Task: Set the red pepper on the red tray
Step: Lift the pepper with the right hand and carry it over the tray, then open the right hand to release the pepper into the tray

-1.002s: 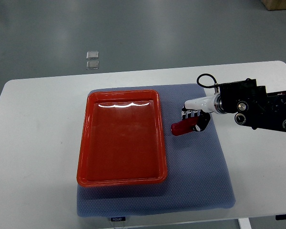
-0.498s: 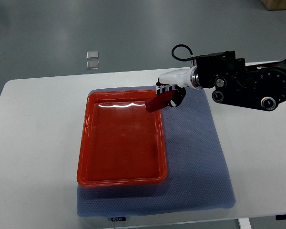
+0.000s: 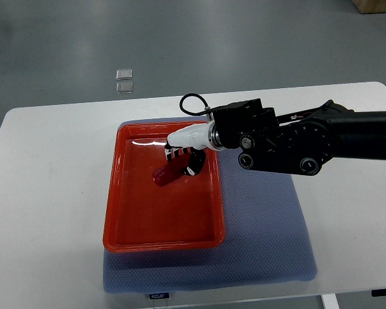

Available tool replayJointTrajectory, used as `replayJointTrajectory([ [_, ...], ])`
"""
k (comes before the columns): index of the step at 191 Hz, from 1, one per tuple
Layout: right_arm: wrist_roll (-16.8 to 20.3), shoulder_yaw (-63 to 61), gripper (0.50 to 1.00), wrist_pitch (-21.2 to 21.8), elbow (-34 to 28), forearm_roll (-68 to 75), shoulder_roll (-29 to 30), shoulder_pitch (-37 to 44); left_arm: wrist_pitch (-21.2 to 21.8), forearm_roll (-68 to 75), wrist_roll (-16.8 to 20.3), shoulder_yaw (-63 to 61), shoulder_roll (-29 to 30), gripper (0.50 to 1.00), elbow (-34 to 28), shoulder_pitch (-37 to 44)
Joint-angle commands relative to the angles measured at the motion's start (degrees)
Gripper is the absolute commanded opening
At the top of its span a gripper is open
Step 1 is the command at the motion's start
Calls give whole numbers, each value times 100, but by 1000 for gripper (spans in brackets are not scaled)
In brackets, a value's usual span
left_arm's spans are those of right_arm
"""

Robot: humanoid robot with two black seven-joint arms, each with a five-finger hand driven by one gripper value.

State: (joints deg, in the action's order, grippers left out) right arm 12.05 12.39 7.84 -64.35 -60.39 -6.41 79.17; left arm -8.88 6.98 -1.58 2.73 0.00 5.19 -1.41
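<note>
While over glossy red tray (image 3: 122, 212), right hand (image 3: 183, 159) grips elongated red pepper (image 3: 168, 172).

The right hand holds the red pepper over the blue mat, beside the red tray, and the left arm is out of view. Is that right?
Not quite. In the top view the right hand holds the red pepper over the red tray itself, inside its rim, not over the blue mat beside it. The rest stands: the left arm is out of view.
</note>
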Motion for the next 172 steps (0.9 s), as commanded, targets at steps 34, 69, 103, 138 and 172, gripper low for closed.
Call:
replayJointTrajectory([
  [34, -10, 1, 658, -54, 98, 10, 122, -130, 0, -3, 0, 0, 0, 1000, 0, 0],
  [69, -18, 1, 813, -72, 107, 36, 158, -183, 0, -3, 0, 0, 0, 1000, 0, 0],
  [103, -18, -8, 852, -55, 107, 36, 158, -156, 0, 6, 0, 0, 0, 1000, 0, 0],
  [138, -141, -43, 907, -107, 116, 36, 87, -121, 0, -3, 0, 0, 0, 1000, 0, 0],
  [172, -361, -237, 911, -98, 133, 36, -123, -112, 0, -3, 0, 0, 0, 1000, 0, 0],
])
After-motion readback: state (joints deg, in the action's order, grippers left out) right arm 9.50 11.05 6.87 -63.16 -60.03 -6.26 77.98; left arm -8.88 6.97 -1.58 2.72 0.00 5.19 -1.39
